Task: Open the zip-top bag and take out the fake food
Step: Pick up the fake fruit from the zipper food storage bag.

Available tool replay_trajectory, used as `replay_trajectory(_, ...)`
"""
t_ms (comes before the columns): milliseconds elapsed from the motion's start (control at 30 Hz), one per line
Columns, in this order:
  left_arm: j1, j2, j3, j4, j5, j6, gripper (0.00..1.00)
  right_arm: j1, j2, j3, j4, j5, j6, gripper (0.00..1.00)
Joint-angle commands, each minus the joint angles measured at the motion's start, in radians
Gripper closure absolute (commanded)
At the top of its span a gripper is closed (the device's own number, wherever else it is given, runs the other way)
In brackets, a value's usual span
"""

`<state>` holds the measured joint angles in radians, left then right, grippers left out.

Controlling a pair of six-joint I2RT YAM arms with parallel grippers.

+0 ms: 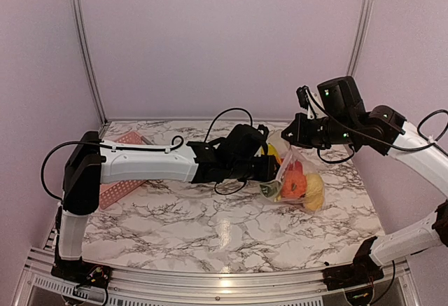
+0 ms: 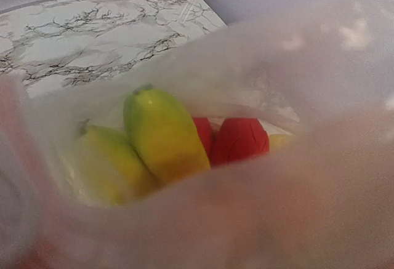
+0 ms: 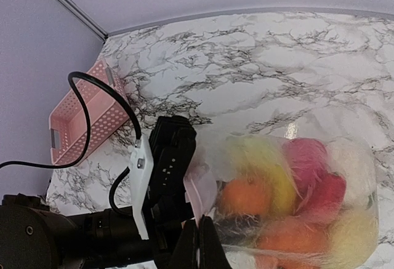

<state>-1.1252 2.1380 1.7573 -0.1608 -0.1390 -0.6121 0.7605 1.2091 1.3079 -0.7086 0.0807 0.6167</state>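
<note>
Nearest us in the overhead view, the arm bases stand at the bottom edge, and the marble worktop [image 1: 210, 229] stretches up from them. Right of centre the zip-top bag [image 1: 299, 173] rests on it with its top held up. The fake food [image 1: 302, 188] is heaped in its lower part: orange, yellow and green pieces. The left pincer [image 1: 271, 171] reaches in from the left to the bag's mouth. Its dark body hides the fingers, so we cannot tell whether they are spread or pressed together. The right pincer [image 1: 288, 138] meets the bag's top edge from the upper right. A pink basket [image 1: 115, 192] lies at the left, partly under the left arm.

From the left wrist, blurred film fills the lower and right parts of the frame. Through the opening we see two yellow-green mangoes [image 2: 163, 136] with a red piece [image 2: 240, 143] just beside them.

From the right wrist, this pincer's fingers [image 3: 188, 250] at bottom centre are pressed together on a fold of the bag's rim. The bag bulges toward the lower right, with orange, yellow and pink pieces showing through the film.
</note>
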Motion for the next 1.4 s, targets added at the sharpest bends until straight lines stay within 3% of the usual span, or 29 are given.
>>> replay_trajectory(0,-0.007,-0.096,-0.061,0.078,0.026,0.015,0.62,0.013,-0.003,-0.005,0.061,0.025,0.006,1.00)
replay_trajectory(433,-0.013,-0.287,-0.265,0.226,0.046,-0.030,0.61,0.013,0.021,-0.039,0.090,0.035,0.009,1.00)
replay_trajectory(900,0.015,-0.508,-0.437,0.235,-0.085,-0.043,0.60,0.013,0.060,-0.030,0.112,0.035,0.011,1.00)
replay_trajectory(1133,0.109,-0.633,-0.523,0.136,-0.198,-0.056,0.60,0.013,0.077,-0.004,0.106,0.034,-0.001,1.00)
replay_trajectory(1367,0.304,-0.686,-0.601,0.033,-0.273,-0.063,0.59,0.012,0.074,0.004,0.104,0.036,-0.023,1.00)
